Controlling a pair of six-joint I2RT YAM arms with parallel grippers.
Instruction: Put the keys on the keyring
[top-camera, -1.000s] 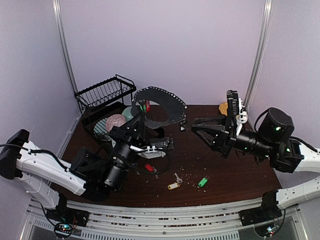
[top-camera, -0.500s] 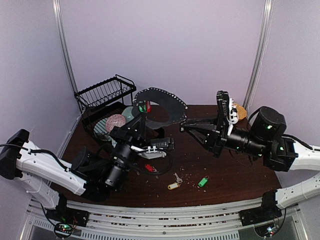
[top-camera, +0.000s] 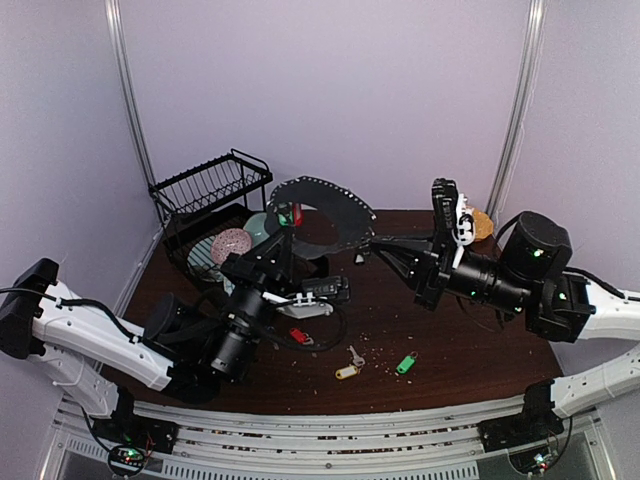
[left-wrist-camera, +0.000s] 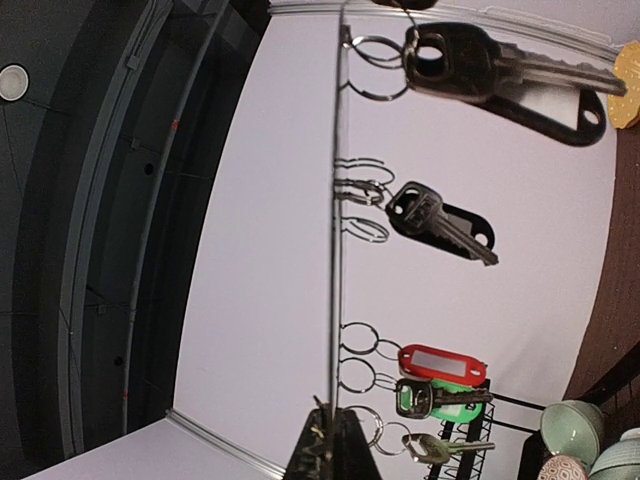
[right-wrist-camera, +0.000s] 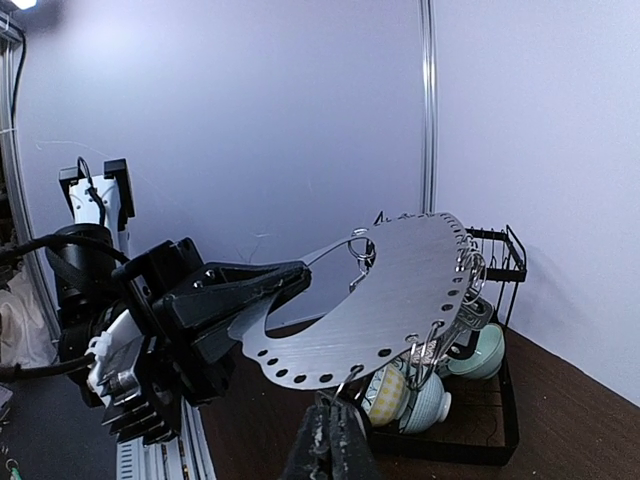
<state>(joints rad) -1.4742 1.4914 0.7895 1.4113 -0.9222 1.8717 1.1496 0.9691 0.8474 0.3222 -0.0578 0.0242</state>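
Keyring (top-camera: 345, 205): held in the air just right of the dish rack (top-camera: 210, 190), with keys (left-wrist-camera: 440, 218) hanging from its rim.
Left gripper (left-wrist-camera: 328, 445): clamped on the keyring's lower edge.
Right gripper (right-wrist-camera: 326, 412): fingers pinched together at the rim farthest from the rack, apparently nipping it.
Loose: yellow-tagged key (top-camera: 347, 372) and green-tagged key (top-camera: 405, 364) on the table (top-camera: 480, 340), well clear of the rack.
Advice: keep both grips square to the thin plate so that it neither twists nor shakes the hung keys.

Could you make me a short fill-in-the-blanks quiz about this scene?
To the right of the yellow-tagged key lies a key with a ____ tag.
The black rack stands at the table's back ____ corner.
On the ring, the two topmost keys in the left wrist view carry ____ tags.
Missing: green, left, black.
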